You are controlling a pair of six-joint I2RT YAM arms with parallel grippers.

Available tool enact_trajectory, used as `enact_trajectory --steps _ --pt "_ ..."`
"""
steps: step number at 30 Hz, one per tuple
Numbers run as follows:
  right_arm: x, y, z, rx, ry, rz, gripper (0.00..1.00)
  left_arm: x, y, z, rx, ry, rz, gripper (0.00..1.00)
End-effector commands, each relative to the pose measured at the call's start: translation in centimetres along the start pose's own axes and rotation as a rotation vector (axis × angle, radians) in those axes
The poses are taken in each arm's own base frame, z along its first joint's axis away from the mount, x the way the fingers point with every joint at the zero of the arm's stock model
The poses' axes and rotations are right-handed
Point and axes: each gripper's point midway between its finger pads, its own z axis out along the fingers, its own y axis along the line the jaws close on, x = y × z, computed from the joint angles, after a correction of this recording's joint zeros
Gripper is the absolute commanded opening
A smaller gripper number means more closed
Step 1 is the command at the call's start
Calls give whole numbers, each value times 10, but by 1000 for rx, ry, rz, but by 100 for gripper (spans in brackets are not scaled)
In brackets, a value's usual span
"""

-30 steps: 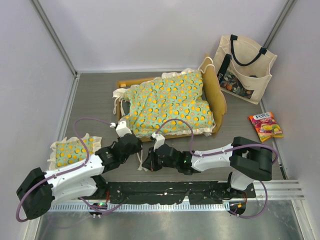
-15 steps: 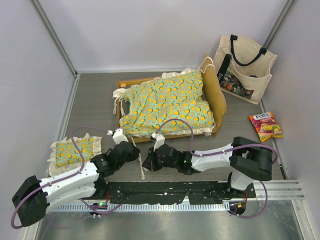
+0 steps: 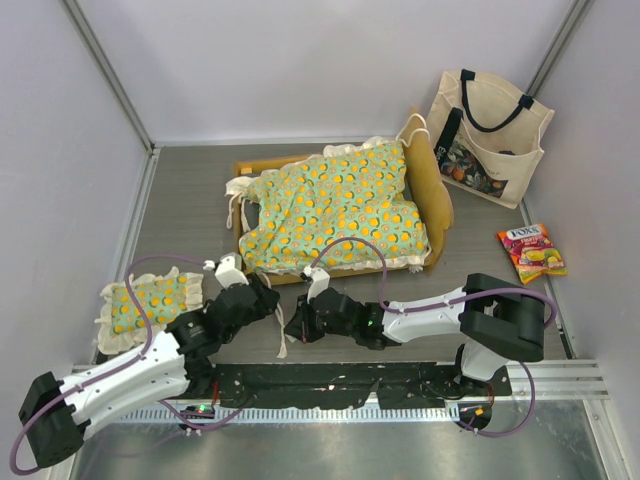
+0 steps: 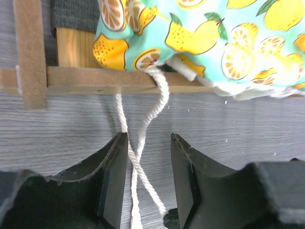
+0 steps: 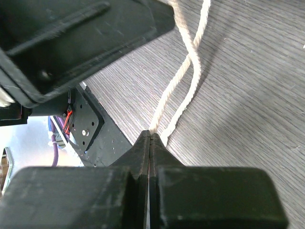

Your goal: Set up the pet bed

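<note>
**Tying down the mattress at the near-left corner of the pet bed**

The pet bed [image 3: 437, 200] stands mid-table with its headboard to the right. The mattress cushion [image 3: 335, 205] already lies across it, rumpled and spilling over the near rail [image 4: 95, 82]. I judge the step in hand to be fastening the cushion's ties [image 4: 151, 107] to that rail.

My left gripper [image 4: 148, 139] hovers just off the bed's near-left corner. Its fingers are spread, and both cords run loosely between them, gripped by neither. My right gripper [image 5: 150, 135] sits a little further right along the front of the bed. Its fingers are pressed together, pinching one cord near its free end. The cords cross once on their way back up to the rail.

Next, I think, the left fingers must close on one cord alone, so that the two can be drawn apart and knotted. That calls for a fine aim, since the strands lie almost touching between my fingers.

A small matching pillow [image 3: 150, 300] lies well to the left of the bed, beside my left arm, not yet placed. A tote bag [image 3: 490, 125] leans on the wall beyond the bed's headboard end, and a sweet packet [image 3: 532, 250] lies to the right of the bed. None of these blocks me. The real crowding is my own two wrists, close together in front of the bed, and the overhanging ruffle hides part of the rail.
</note>
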Motion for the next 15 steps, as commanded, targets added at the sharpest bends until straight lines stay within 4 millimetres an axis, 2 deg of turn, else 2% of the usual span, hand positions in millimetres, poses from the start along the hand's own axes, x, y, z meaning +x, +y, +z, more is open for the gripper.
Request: enact_trajectory --steps 1,7,15 --pt "-17 14 1 -37 -47 -6 1 -24 -5 -10 -3 -81 -3 45" --pt "-17 14 1 -39 -45 -6 1 -33 -14 -7 14 -118 -21 48" --pt "-18 16 -1 -39 -50 -14 1 -32 -14 6 -52 -107 21 43"
